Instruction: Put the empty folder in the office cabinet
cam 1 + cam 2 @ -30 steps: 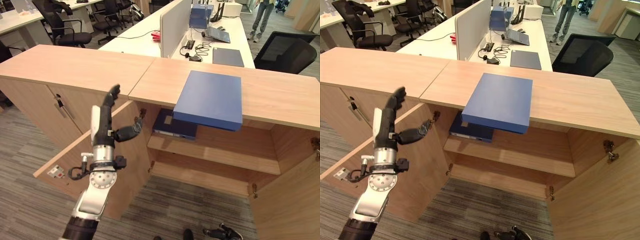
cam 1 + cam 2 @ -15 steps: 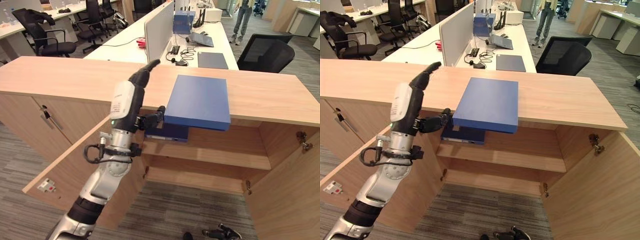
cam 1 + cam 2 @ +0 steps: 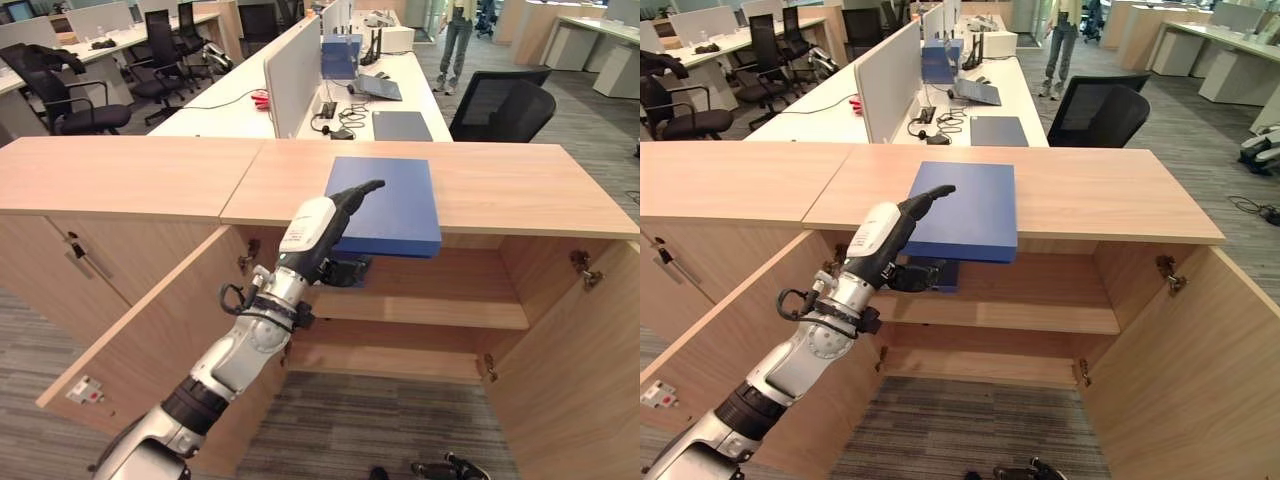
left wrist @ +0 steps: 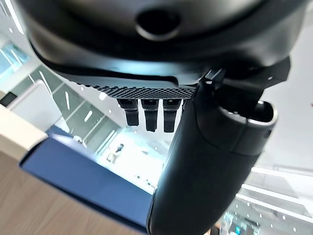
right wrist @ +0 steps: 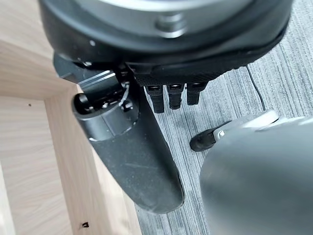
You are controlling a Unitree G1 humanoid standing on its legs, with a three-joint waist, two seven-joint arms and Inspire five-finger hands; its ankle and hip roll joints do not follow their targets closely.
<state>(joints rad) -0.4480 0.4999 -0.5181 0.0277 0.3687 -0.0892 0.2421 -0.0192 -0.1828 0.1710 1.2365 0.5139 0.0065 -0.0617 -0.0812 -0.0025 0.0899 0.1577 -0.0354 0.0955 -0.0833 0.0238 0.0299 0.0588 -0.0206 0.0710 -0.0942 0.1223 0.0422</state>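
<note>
A flat blue folder (image 3: 390, 200) lies on the wooden cabinet top (image 3: 500, 195), its front edge hanging out over the open cabinet. My left hand (image 3: 310, 235) is at the folder's front left corner. Its straight fingers (image 3: 355, 192) reach over the top face and its thumb (image 3: 345, 272) sits below the overhanging edge. In the left wrist view the hand (image 4: 210, 161) is open, with the folder (image 4: 88, 181) just past it. A second dark blue folder (image 3: 940, 275) lies on the upper shelf (image 3: 440, 305). My right hand (image 5: 127, 147) hangs open beside a wooden panel, above carpet.
Both cabinet doors stand open: the left door (image 3: 150, 340) swings out under my arm, the right door (image 3: 570, 370) at the right. A closed cabinet (image 3: 60, 260) adjoins on the left. Behind are desks with laptops, a black office chair (image 3: 500, 105) and a person (image 3: 455, 40).
My left hand has moved across from beside the open left door to the folder's front left corner, fingers over it and thumb under. The camera has shifted too; the folder stays put.
</note>
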